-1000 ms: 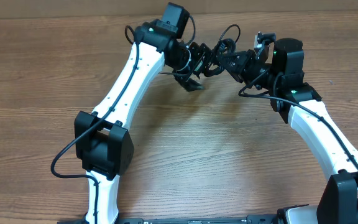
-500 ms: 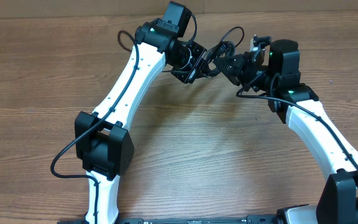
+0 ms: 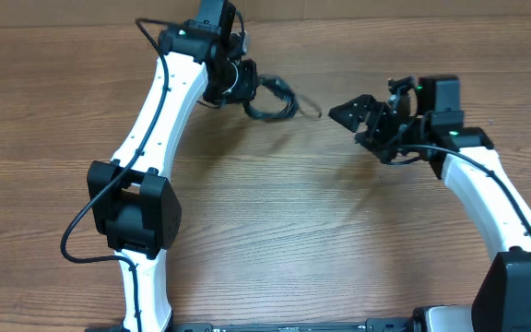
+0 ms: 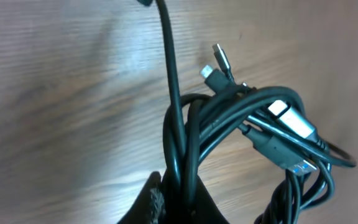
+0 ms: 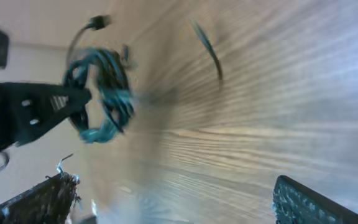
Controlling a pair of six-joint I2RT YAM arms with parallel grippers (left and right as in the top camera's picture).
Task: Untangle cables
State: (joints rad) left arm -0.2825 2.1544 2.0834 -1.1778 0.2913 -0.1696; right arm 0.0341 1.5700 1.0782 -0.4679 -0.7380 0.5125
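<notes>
Room is plentiful nearest the bases, where we see the tabletop [image 3: 293, 240] bare between the two white arms. Farther out, the right pincer [image 3: 348, 117] stands with its jaws spread wide and nothing between them. Half a second ago it was pressed into the knot together with the left, and now the two have drawn well apart. Beyond it, the left pincer [image 3: 245, 89] is clamped on the cables [image 3: 272, 100] and has carried the whole bundle off toward the far left; whether it touches the wood we cannot tell. Our left wrist view shows the cords looped round one another, with a silver plug [image 4: 289, 121] and smaller plug ends [image 4: 217, 62] sticking out, while overhead a thin strand [image 3: 308, 109] trails toward the right arm. We judge that the pull parted the arms but not the cords, so the untangling is barely begun. Farthest off, the tabletop's back edge runs close behind the left wrist, leaving little room there; the open stretch between the pincers suits a fresh grasp.
</notes>
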